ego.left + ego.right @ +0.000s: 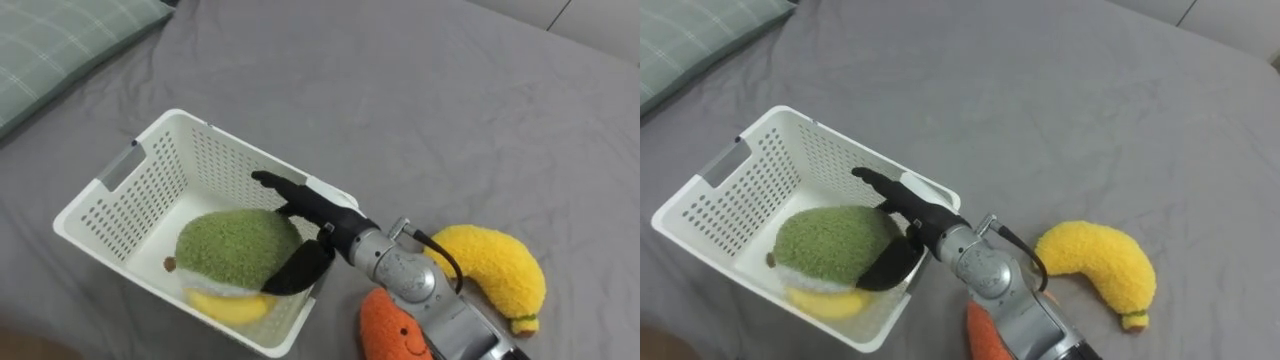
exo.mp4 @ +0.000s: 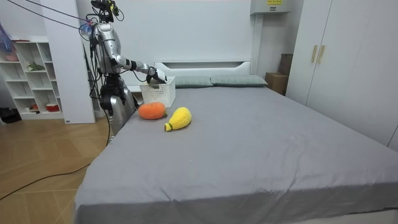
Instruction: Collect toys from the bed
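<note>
The grey bed carries everything here, and the robot stands at its side near the head end, one arm stretched out over the white basket that sits on the sheet. Inside the basket is a round green plush toy, still up at the opening hand, just being let go above the bottom; a yellow and white edge shows under it, and I cannot tell whether that belongs to it or to a second toy. So by my reading at least one toy is being collected. Two are left on the sheet outside the basket: a yellow plush toy just beside the robot's forearm, and an orange plush toy close under the wrist. The right hand hangs over the basket's near corner, opening, its fingers stretched out above the green toy and its thumb spread down beside it, letting it go.
</note>
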Controlling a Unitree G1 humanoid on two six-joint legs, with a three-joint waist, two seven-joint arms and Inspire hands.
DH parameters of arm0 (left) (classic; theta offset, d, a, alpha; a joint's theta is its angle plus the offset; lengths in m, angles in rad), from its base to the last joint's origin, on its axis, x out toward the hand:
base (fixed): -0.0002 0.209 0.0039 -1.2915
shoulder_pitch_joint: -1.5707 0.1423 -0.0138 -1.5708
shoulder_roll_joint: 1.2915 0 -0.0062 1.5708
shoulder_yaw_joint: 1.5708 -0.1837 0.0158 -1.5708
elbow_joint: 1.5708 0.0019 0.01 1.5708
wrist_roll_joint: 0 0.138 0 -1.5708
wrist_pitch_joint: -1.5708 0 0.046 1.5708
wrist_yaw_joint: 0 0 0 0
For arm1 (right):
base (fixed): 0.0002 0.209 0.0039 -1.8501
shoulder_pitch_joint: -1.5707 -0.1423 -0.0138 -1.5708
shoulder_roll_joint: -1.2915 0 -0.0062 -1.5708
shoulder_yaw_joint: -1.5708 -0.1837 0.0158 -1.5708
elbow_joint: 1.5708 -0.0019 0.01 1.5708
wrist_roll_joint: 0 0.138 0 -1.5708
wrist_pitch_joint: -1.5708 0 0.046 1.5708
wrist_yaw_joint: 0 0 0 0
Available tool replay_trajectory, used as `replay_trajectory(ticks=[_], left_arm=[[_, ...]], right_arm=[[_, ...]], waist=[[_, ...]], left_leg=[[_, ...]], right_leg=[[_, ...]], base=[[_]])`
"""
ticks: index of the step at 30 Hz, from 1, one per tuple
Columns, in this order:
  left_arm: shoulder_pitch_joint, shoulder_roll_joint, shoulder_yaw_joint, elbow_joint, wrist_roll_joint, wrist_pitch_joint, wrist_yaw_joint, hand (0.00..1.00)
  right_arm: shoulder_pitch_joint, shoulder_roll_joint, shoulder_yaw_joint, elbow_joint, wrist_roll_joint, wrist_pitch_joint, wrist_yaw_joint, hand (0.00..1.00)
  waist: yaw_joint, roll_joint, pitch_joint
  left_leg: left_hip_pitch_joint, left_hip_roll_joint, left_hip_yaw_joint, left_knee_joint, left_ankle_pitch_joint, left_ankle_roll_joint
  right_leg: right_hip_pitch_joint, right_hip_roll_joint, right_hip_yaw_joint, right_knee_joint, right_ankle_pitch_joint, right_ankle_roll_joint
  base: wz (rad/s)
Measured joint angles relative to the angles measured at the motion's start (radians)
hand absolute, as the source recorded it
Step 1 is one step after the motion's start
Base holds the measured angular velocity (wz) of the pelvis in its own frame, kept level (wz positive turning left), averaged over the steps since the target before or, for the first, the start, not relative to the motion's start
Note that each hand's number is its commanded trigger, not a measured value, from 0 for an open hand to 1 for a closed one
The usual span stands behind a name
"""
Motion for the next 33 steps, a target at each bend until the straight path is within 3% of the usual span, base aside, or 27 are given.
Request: replay_trajectory(ticks=[5,10,18,22,25,28,33], left_arm=[[0.001,0.000,0.000,0.000,-0.001,-0.001,0.000,0.00],[0.008,0.001,0.000,0.000,0.000,0.000,-0.003,0.00],[0.016,-0.003,0.003,0.003,-0.002,-0.008,-0.009,0.00],[0.016,-0.005,0.006,0.016,-0.001,-0.018,0.000,0.00],[0.018,-0.013,0.044,0.025,0.004,-0.021,0.003,0.00],[0.024,-0.017,0.072,0.025,0.003,-0.019,0.013,0.00],[0.041,-0.021,0.090,0.026,0.001,-0.016,0.017,0.00]], right_arm=[[0.000,0.001,-0.001,0.000,-0.001,0.000,0.000,0.00],[-0.001,0.001,-0.007,-0.001,-0.001,0.000,-0.006,0.00],[-0.004,-0.003,-0.093,-0.021,0.011,-0.014,-0.048,0.00],[-0.004,-0.005,-0.118,-0.034,0.011,-0.046,-0.052,0.00],[0.000,-0.009,-0.146,-0.066,0.009,-0.049,-0.070,0.00],[0.007,-0.019,-0.174,-0.083,0.011,-0.049,-0.110,0.00],[0.013,-0.025,-0.236,-0.082,0.046,-0.056,-0.179,0.00]], waist=[[-0.001,0.001,0.0006],[-0.024,0.004,0.0024],[-0.037,0.018,0.0058],[-0.051,0.028,0.0043],[-0.059,0.036,0.0035],[-0.063,0.042,-0.0043],[-0.103,0.058,-0.0059]], left_leg=[[0.001,0.000,0.000,0.000,0.000,0.000],[0.000,-0.002,-0.010,0.001,0.001,0.001],[0.012,-0.002,-0.007,0.001,0.001,0.001],[0.012,-0.002,-0.007,0.001,0.002,0.001],[0.013,-0.001,-0.002,0.000,0.002,0.002],[0.020,-0.002,0.003,-0.001,0.002,0.002],[0.037,-0.001,0.002,0.000,0.003,0.003]], right_leg=[[0.001,0.000,-0.003,0.000,0.000,0.000],[0.006,-0.004,-0.025,0.000,-0.001,0.001],[0.017,-0.004,-0.021,0.000,-0.001,0.001],[0.017,-0.004,-0.020,0.000,-0.001,0.001],[0.016,-0.004,-0.016,0.000,-0.001,0.001],[0.019,-0.004,-0.006,0.000,-0.001,0.001],[0.037,-0.006,0.001,0.001,-0.003,0.005]], base=[[0.00],[0.06],[0.00],[0.00],[-0.04],[-0.06],[0.00]])
